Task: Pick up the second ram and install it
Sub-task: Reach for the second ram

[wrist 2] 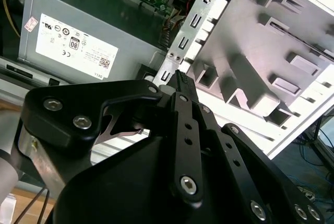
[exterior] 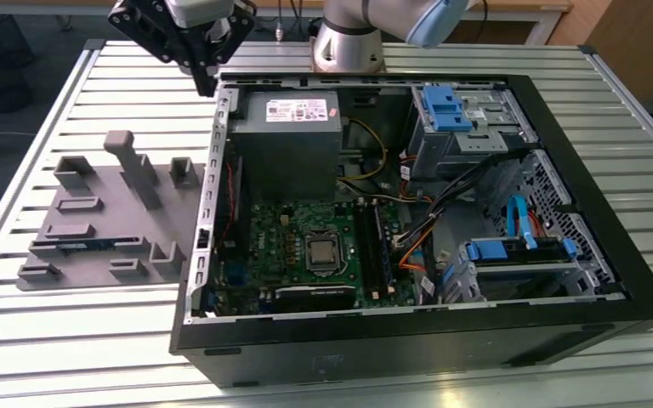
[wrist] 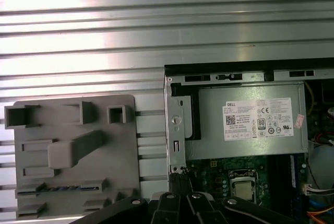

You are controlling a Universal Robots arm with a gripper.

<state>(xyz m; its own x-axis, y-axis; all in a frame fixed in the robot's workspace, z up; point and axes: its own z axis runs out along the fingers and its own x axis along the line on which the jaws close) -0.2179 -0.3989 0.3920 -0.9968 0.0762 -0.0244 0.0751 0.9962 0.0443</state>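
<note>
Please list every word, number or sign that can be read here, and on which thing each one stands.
On the grey power supply box, the white label: "DELL" and "80"; the other printed lines and marks are too small to read surely.
Beside it, the pink sticker: unreadable.
No text seen on the second ram, the grey holder tray or the end effector.

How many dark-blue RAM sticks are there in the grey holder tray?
1. The second ram lies in a long slot of the holder tray, on the exterior view's left of the computer case. Others may be hidden inside the case.
</note>
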